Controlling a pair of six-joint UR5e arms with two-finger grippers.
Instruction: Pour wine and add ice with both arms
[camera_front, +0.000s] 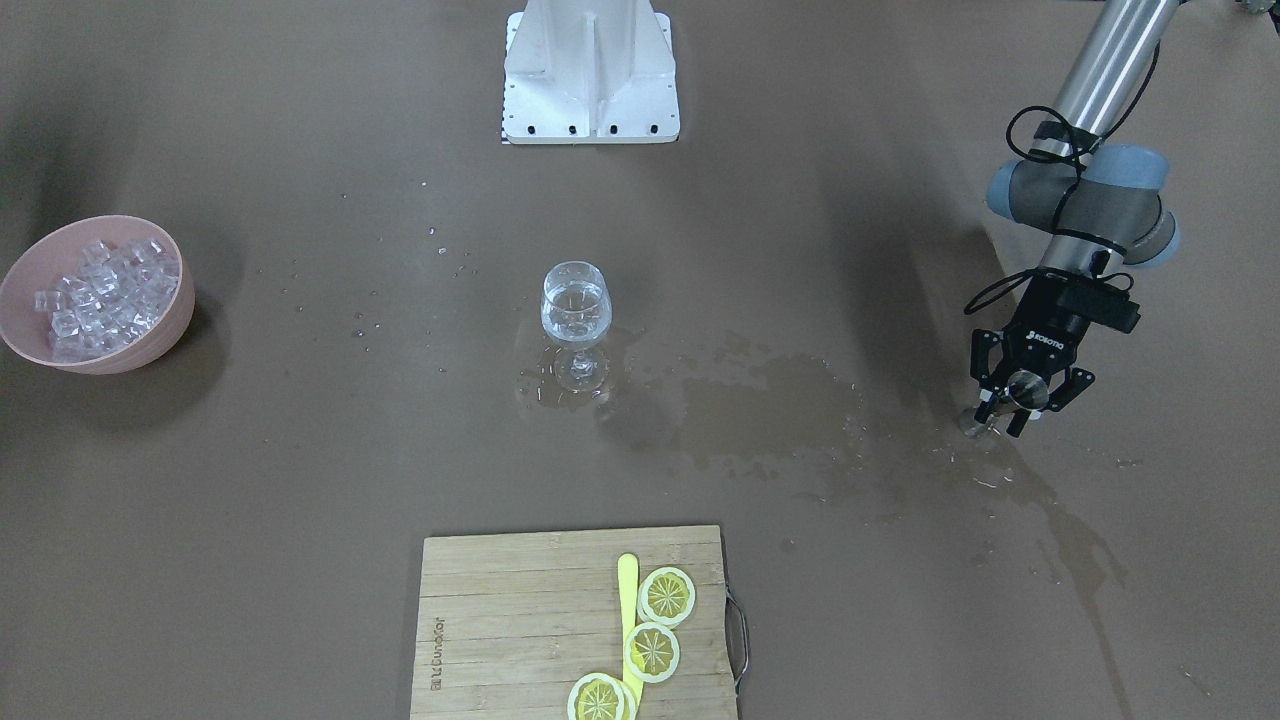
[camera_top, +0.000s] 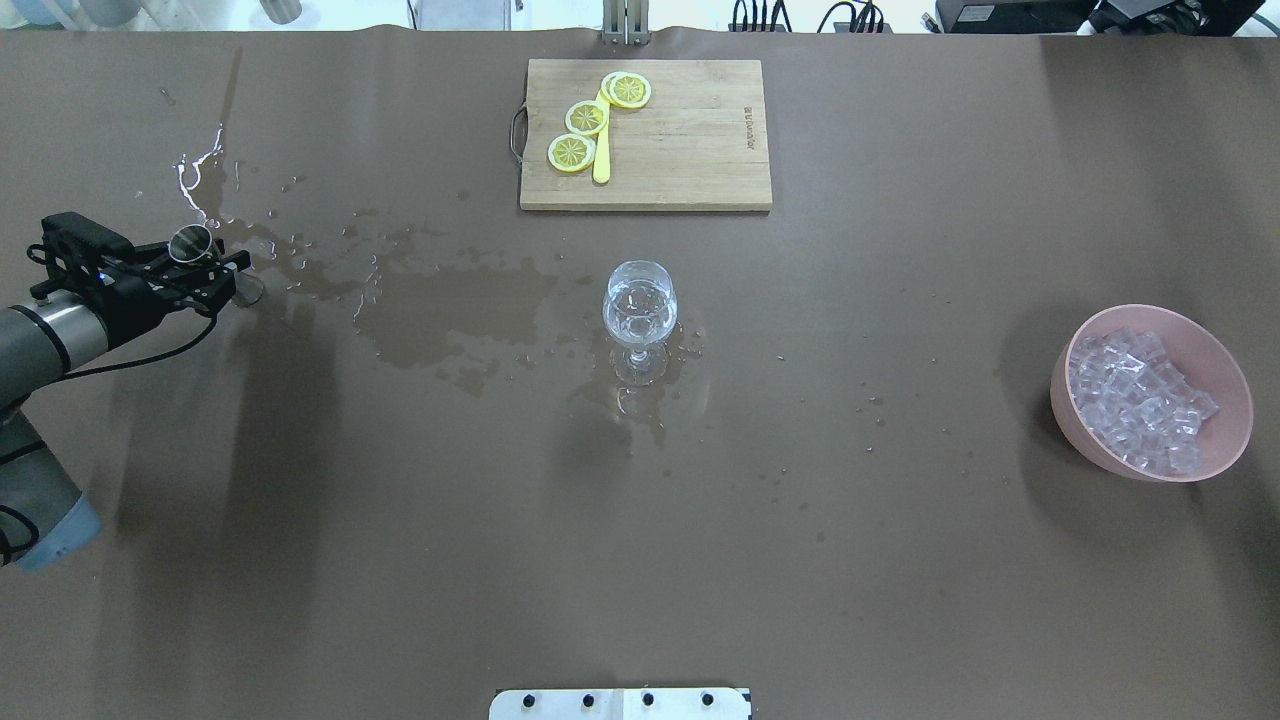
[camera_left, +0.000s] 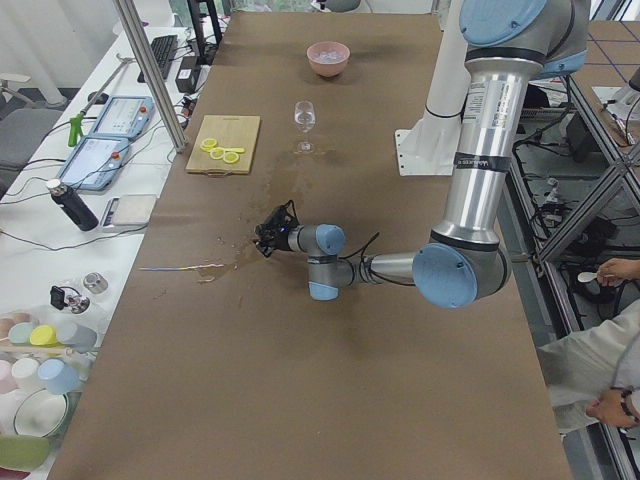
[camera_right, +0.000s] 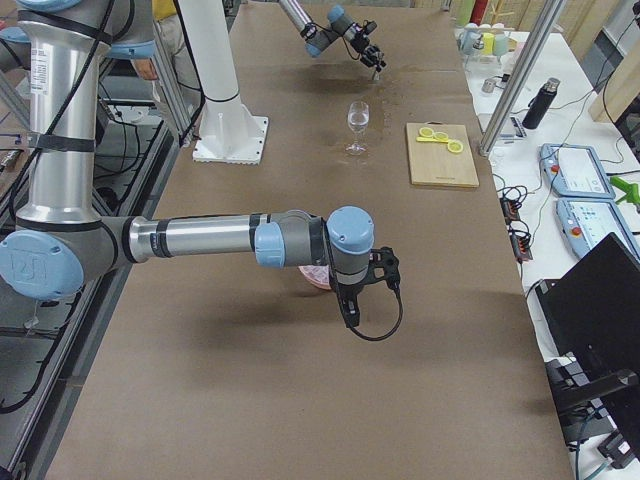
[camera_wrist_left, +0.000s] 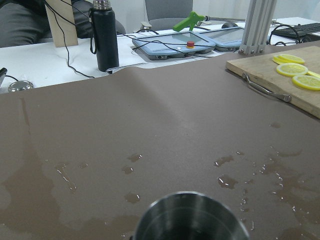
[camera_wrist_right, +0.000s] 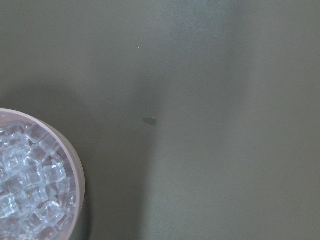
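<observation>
Table (camera_front: 300, 480) | glass (camera_front: 579, 368): wine (camera_front: 574, 318) | bowl (camera_front: 150, 350): ice (camera_front: 100, 295) | left claw (camera_front: 1010, 408) closing on cup (camera_front: 1024, 385) | right claw (camera_right: 384, 268) open

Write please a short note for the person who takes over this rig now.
Left end effector: closing on a steel cup, far from the glass.
Right end effector: by the pink bowl; open.
Wine: in the glass, with a spill beside it.
Ice: heaped in the bowl; none seen in the glass.
Done: pouring. Left: adding ice.
</observation>
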